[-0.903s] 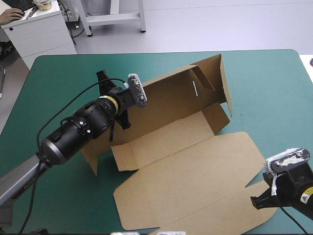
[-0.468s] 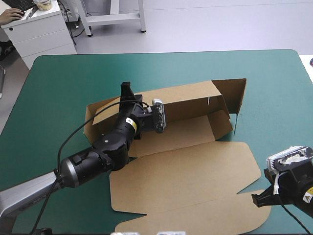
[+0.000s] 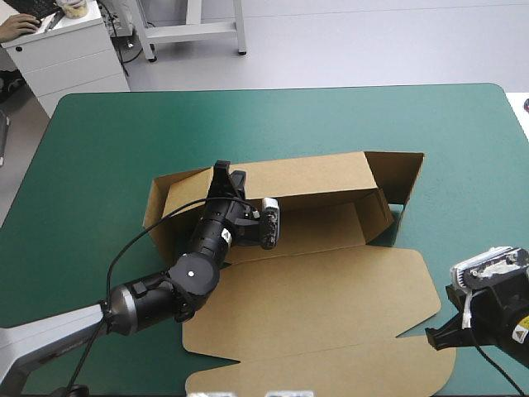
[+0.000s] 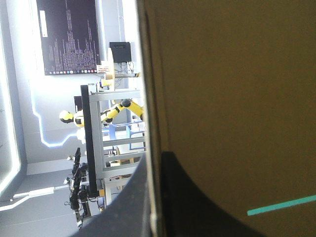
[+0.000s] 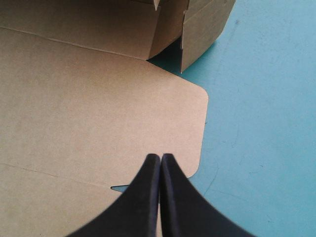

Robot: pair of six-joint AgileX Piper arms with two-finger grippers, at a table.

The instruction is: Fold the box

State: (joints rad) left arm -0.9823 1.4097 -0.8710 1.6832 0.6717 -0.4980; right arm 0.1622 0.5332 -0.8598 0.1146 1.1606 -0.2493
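The brown box [image 3: 314, 289] lies mid-table, its wide lid flat toward the near edge. Its long far wall [image 3: 306, 178] and both end flaps stand raised. My left gripper [image 3: 221, 175] reaches over the lid to the top edge of that far wall near its left end. In the left wrist view the board's edge [image 4: 146, 98] runs between the black fingers of the left gripper [image 4: 150, 197], shut on it. My right gripper [image 3: 438, 337] sits shut at the lid's near right corner. In the right wrist view the right gripper [image 5: 161, 157] points over the lid's rounded flap [image 5: 89, 108].
Teal-green cover [image 3: 107, 141] shows left, right and beyond the box, widest at the far left and far right [image 5: 256, 123]. The raised right end flap [image 3: 405, 178] stands ahead of my right gripper.
My left arm swung toward the near right, taking the box's far wall with it. The box turned to lie square to the table edges, and the lid slid nearer. The right gripper stayed.
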